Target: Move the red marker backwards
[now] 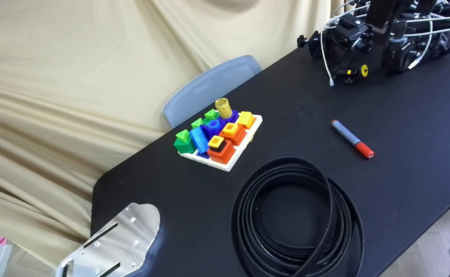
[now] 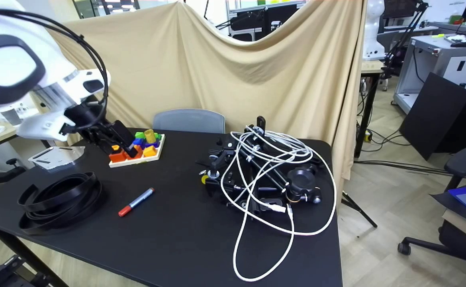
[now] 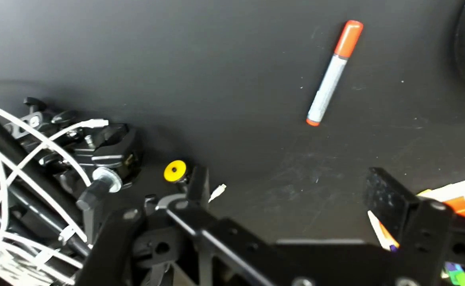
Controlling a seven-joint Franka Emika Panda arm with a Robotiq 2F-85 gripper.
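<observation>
The marker looked light, stiff, apt to roll, best pinched mid-barrel; the gripper stood wide and empty.

The red marker is lying on the black table in an exterior view; I'm seeing its red cap pointing to the lower right and its blue-grey barrel slanting to the upper left; a black cable coil is lying near it, apart from it; further left I'm making out a white tray holding coloured blocks, a gold cylinder standing among them; a slotted metal plate is jutting in at the lower left; a grey chair back is showing beyond the table edge, before a beige curtain; black hardware and white cables are crowding the upper right
</observation>
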